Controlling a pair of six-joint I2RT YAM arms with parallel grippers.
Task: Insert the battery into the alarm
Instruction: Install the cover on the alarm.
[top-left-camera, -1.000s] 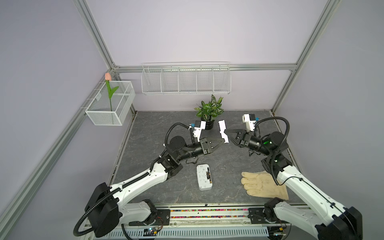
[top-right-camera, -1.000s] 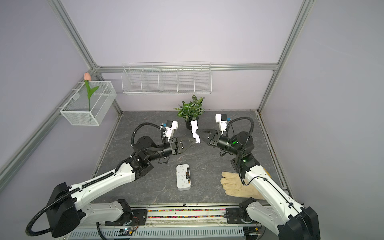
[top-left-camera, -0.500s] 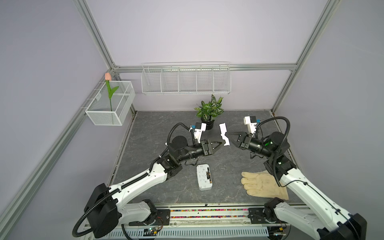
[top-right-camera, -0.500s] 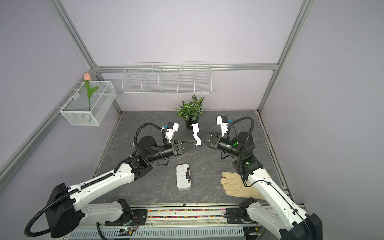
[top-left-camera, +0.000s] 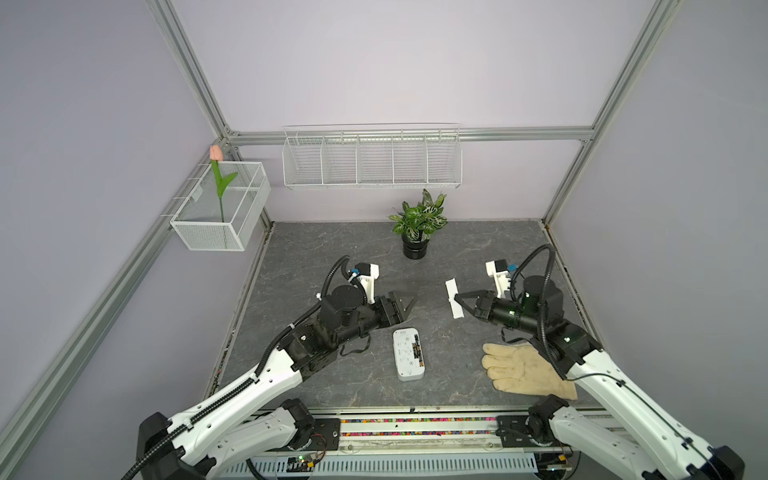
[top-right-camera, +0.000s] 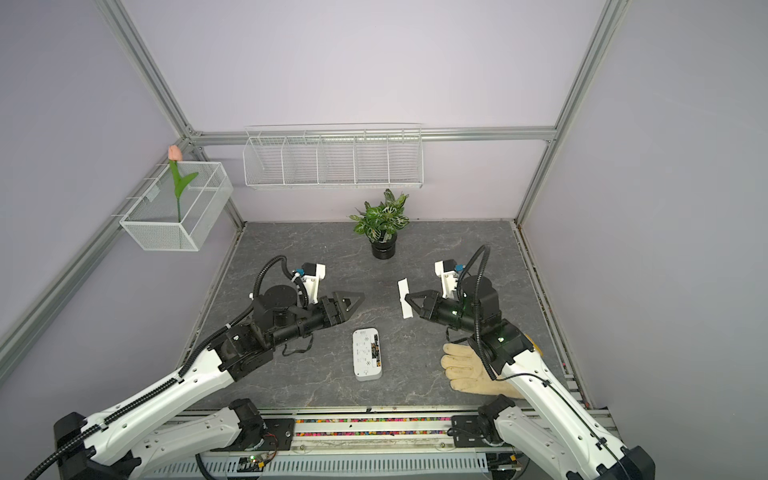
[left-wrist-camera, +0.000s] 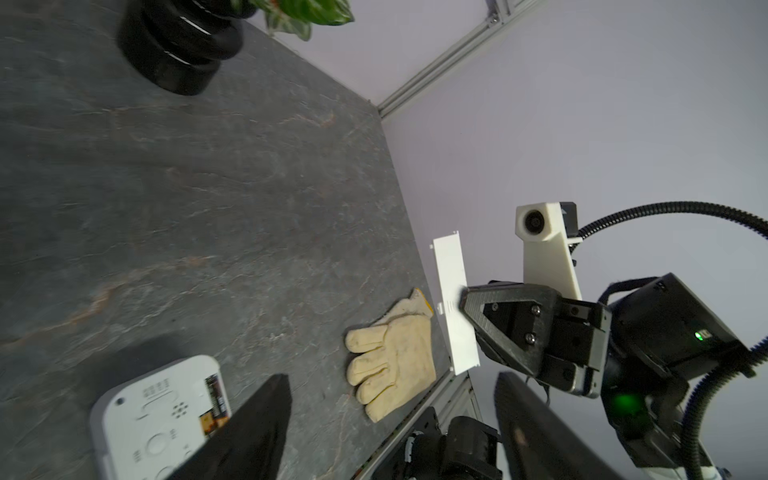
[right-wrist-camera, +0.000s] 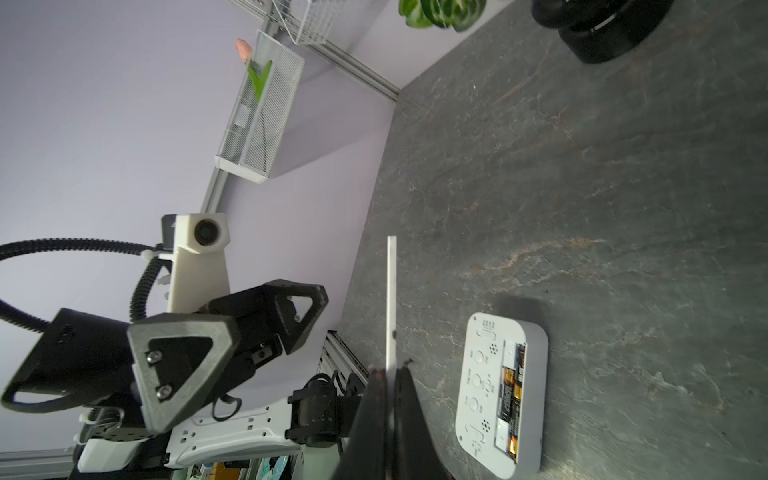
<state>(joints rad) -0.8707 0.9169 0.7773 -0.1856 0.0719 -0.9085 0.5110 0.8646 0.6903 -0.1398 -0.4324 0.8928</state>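
Evidently batteries (right-wrist-camera: 509, 395) fill the alarm (top-left-camera: 405, 353); my right gripper (top-left-camera: 457, 300) pinches its cover (top-left-camera: 451, 289), my left gripper (top-left-camera: 405, 302) gapes empty; refitting remains.

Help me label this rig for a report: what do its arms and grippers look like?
The left arm and right arm have white shells, black joints and a black ribbed cable. The left gripper and right gripper are black, with triangular jaws fixed by screws, each topped by a white camera mount.

Soft even light; wrist-view foregrounds blurry, perhaps defocused.
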